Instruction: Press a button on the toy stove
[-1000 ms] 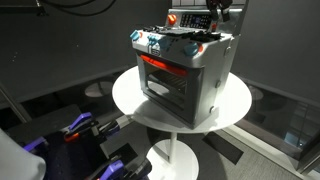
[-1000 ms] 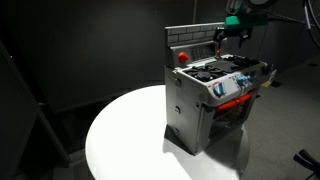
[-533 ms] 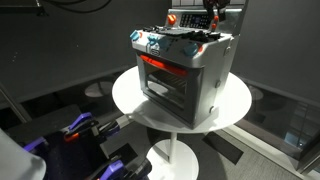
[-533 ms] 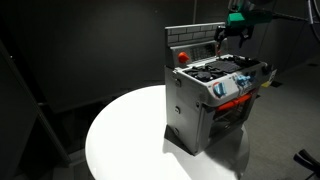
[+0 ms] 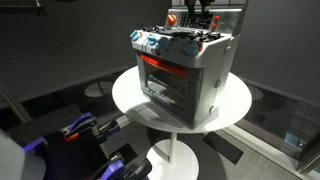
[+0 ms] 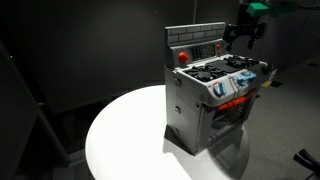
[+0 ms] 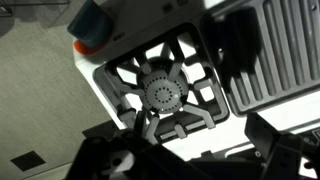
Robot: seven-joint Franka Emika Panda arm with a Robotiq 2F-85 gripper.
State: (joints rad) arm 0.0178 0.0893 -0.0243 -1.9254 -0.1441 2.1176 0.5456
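The toy stove (image 5: 185, 72) is a silver-grey box with a red-orange door handle, standing on a round white table (image 5: 130, 100); it shows in both exterior views (image 6: 205, 100). Its raised back panel carries a red button (image 6: 182, 56), seen in the exterior views. My gripper (image 6: 245, 30) hangs above the rear of the stove top, near the back panel (image 5: 205, 12). It is open and empty. In the wrist view its dark fingers (image 7: 195, 160) frame a round burner (image 7: 160, 92) below.
A ribbed grill plate (image 7: 285, 50) lies beside the burner. The table stands on a white pedestal (image 5: 175, 155). Dark equipment with purple parts (image 5: 75, 130) sits low beside the table. The surroundings are dark.
My gripper has risen a little above the stove top and shifted slightly along the back panel. The stove has not moved.
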